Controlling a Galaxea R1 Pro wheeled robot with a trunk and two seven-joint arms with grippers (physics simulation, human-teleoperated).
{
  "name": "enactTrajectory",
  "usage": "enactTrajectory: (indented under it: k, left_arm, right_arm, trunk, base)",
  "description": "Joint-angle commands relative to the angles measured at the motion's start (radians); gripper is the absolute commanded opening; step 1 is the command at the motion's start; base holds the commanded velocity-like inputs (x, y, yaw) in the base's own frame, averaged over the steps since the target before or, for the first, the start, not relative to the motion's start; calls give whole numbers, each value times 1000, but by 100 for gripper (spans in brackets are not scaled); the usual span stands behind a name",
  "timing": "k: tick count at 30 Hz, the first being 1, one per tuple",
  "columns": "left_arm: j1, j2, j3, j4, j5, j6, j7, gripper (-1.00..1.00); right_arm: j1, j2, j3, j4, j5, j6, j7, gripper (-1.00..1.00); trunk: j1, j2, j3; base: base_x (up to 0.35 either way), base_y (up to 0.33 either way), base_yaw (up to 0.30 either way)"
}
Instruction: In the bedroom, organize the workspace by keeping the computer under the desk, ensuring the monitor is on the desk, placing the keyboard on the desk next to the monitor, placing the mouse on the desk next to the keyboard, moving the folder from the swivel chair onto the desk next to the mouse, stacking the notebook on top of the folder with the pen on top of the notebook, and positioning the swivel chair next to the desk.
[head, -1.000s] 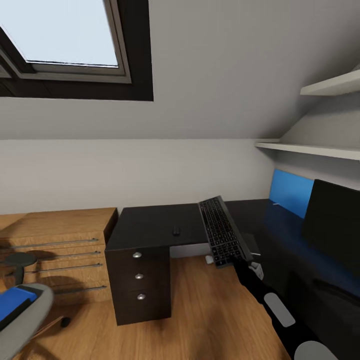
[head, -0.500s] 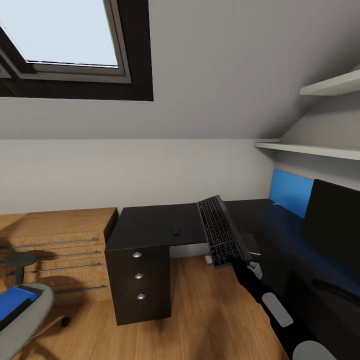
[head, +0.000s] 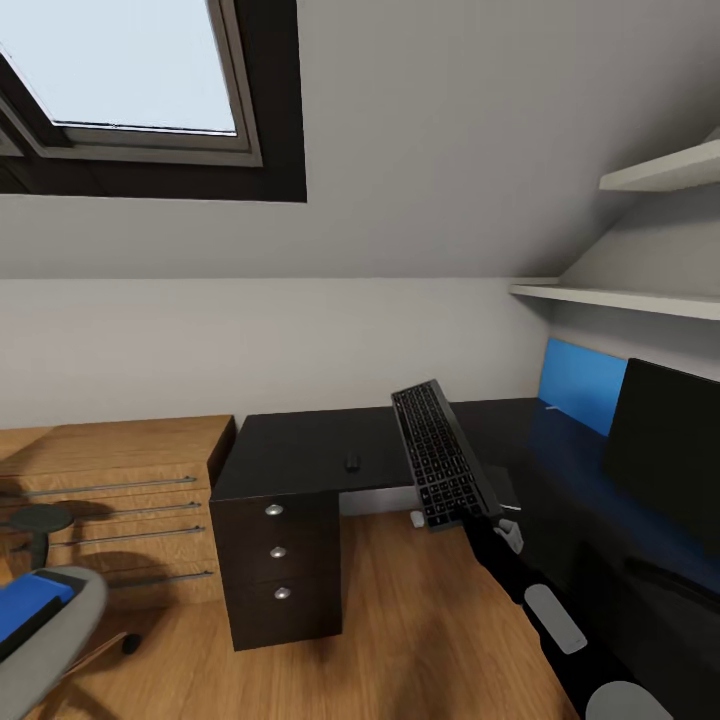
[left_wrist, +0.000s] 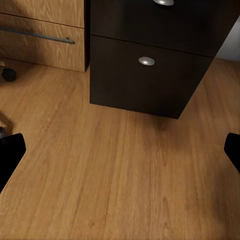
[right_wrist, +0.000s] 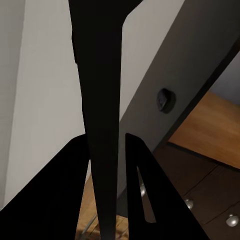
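Observation:
My right gripper (head: 474, 521) is shut on the near end of the keyboard (head: 440, 462), a slim silver-grey board with dark keys, held tilted in the air over the inner corner of the black desk (head: 300, 448). In the right wrist view the keyboard (right_wrist: 100, 125) runs edge-on between the fingers (right_wrist: 139, 195). A small dark mouse (head: 352, 462) lies on the desk top. The monitor (head: 665, 455) stands on the desk's right wing. The blue folder (head: 25, 608) rests on the grey swivel chair (head: 60, 640) at the lower left. My left gripper (left_wrist: 120, 150) hangs open above the wooden floor.
The desk's three-drawer unit (head: 278, 560) stands in front of me, with a light wooden cabinet (head: 120, 500) to its left. A blue panel (head: 580, 385) leans behind the monitor. White shelves (head: 620, 298) jut out above the right wing. A small white object (head: 417, 518) lies under the desk.
The right gripper has lifted the keyboard slightly up and to the left. Everything else stays where it was.

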Motion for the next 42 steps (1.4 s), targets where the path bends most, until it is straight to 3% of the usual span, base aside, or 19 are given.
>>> enactTrajectory:
  k: [1,42]
  left_arm:
    - [-1,0,-2,1,7,-3,-3,100]
    - [-1,0,-2,1,7,-3,-3,100]
  right_arm:
    - [-1,-1,2,0,-11,6,2,-100]
    - [-2,1,7,2,-9,-1,-2,-100]
  trunk:
    - [0,-1,-1]
    - [0,-1,0]
  base:
    - [0,0,0]
    - [0,0,98]
